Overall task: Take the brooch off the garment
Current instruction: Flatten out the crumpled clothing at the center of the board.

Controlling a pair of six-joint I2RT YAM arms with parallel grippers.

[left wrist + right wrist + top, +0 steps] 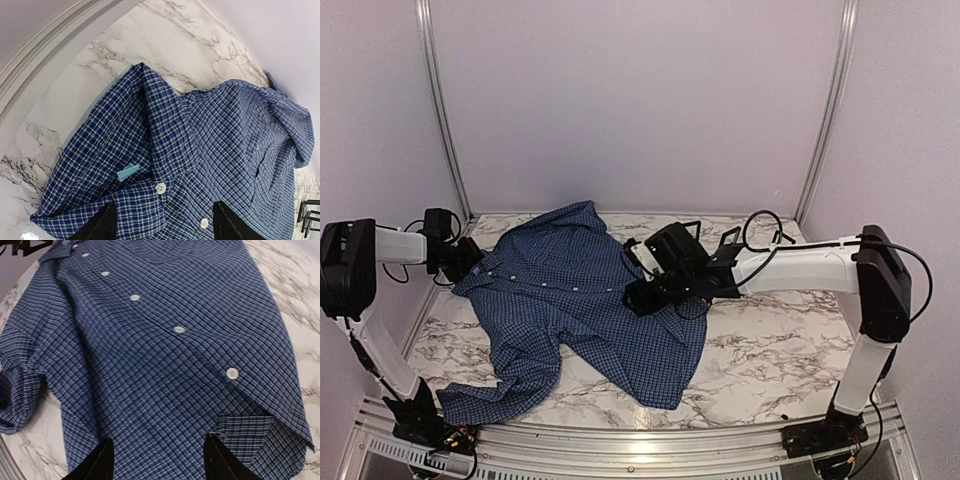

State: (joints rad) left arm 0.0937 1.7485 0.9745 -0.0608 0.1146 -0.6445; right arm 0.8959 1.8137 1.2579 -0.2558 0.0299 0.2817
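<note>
item: garment (575, 300), spread centre-left on tabletop (770, 350). brooch: not visible in any view. my left tool (164, 207): jaws apart over collar, empty. my right tool (157, 442): likewise, over button row. removal unconfirmed.

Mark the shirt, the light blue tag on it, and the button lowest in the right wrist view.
shirt (570, 310): top view, middle of its front.
light blue tag (128, 172): left wrist view, its middle.
button (231, 373): right wrist view, its face.

Reaching inward, low, the left arm (405, 247) and right arm (800, 268) — both jaws parted.
</note>
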